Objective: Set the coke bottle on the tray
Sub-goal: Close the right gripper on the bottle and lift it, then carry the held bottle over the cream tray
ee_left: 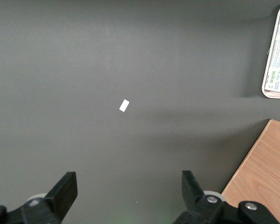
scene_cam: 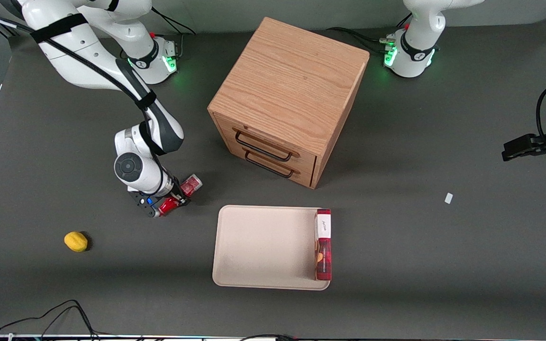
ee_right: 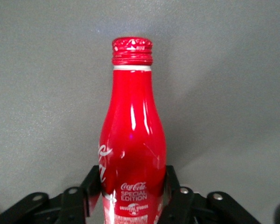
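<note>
Black two-finger gripper (ee_right: 133, 189) pinching slim red coke bottle (ee_right: 132, 140) at body, low by table, well apart from lg flat beige tray (scene_cam: 263, 246) w/ flat red box (scene_cam: 323, 244).

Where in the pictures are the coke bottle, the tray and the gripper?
coke bottle (ee_right: 133, 140): right wrist view, on its red body, between the jaws.
tray (scene_cam: 263, 246): front view, on its bare beige floor.
gripper (scene_cam: 171, 201): front view, midway between its fingertips, on the table beside the tray, shut on the bottle.
</note>
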